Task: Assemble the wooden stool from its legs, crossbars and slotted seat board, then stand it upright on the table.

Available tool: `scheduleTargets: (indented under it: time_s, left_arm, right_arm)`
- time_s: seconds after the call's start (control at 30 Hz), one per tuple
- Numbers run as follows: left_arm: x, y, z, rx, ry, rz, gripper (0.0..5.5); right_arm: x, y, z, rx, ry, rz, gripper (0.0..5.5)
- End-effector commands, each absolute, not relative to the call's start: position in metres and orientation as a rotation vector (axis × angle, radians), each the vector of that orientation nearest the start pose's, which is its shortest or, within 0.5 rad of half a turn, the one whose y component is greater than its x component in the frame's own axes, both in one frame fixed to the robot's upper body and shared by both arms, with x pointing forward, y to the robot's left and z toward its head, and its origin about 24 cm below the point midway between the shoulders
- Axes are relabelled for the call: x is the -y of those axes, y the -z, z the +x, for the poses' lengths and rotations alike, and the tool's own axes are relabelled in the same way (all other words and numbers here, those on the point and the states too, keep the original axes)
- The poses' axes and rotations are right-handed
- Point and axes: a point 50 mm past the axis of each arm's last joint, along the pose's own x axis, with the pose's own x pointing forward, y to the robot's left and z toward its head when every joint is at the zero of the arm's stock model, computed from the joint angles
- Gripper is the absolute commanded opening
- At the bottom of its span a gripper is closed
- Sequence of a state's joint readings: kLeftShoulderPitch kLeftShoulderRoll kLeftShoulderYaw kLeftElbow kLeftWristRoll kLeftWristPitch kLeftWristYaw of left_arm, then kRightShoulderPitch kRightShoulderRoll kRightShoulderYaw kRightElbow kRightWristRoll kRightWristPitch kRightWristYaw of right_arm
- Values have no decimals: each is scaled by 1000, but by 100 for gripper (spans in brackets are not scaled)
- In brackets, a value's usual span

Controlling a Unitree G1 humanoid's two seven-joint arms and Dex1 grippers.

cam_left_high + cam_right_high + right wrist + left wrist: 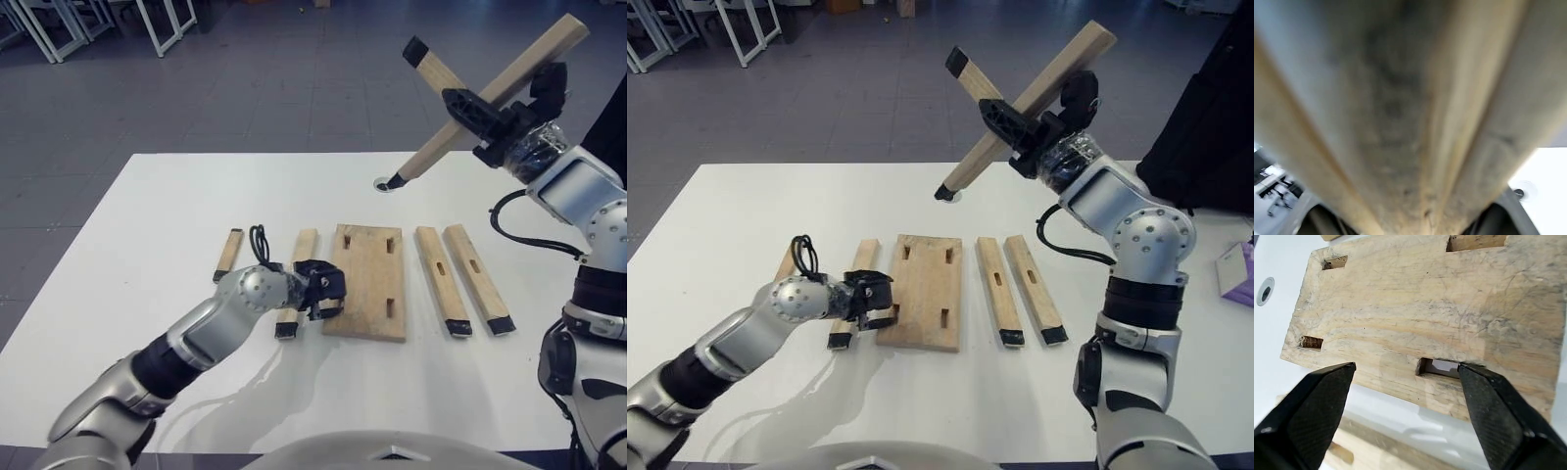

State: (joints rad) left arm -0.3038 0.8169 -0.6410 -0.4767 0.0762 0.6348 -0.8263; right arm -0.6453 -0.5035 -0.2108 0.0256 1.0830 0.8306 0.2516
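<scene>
In the middle of the white table (147, 215) the slotted seat board (367, 279) lies flat. At its left edge sits the left gripper (331, 294), jaws spread wide and holding nothing, one on each side of a slot near the edge. Under that gripper lies a leg (304, 245), and a shorter piece (228, 253) lies farther left. Two more legs (441, 279) lie side by side just right of the board. High above the table's far right, the right gripper (509, 96) is clamped on a crossed pair of bars (549, 49).

The rounded silver-grey arms (206, 333) have black joint bands. At both wrists loop thin black cables (259, 243). The left gripper (1405, 382) has black cross-hatched pads (1308, 416).
</scene>
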Motion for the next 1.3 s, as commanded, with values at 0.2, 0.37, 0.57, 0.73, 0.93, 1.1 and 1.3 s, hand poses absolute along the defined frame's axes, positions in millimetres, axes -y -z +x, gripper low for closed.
scheduleTargets:
  time_s: [0.2, 0.37, 0.57, 0.73, 0.93, 1.1, 1.3]
  left_arm:
    - [-174, -70, 214, -673, 1264, 969, 388]
    - [-171, -66, 214, -646, 1265, 971, 388]
    - [-169, -66, 213, -632, 1263, 958, 388]
    - [-168, -66, 213, -623, 1250, 955, 388]
    - [-167, -65, 213, -620, 1233, 938, 388]
    - [-162, -65, 209, -612, 1217, 902, 388]
    - [-165, -68, 211, -618, 1215, 907, 388]
  right_arm:
    - [171, -152, 299, -231, -998, 429, 203]
    - [159, -127, 294, -318, -1126, 421, 203]
    - [171, -108, 296, -384, -1110, 356, 203]
    - [177, -104, 308, -367, -1048, 320, 203]
    - [162, -104, 303, -303, -1010, 122, 203]
    - [124, -56, 238, -464, -1142, 126, 203]
    - [157, 7, 217, -712, -1029, 163, 203]
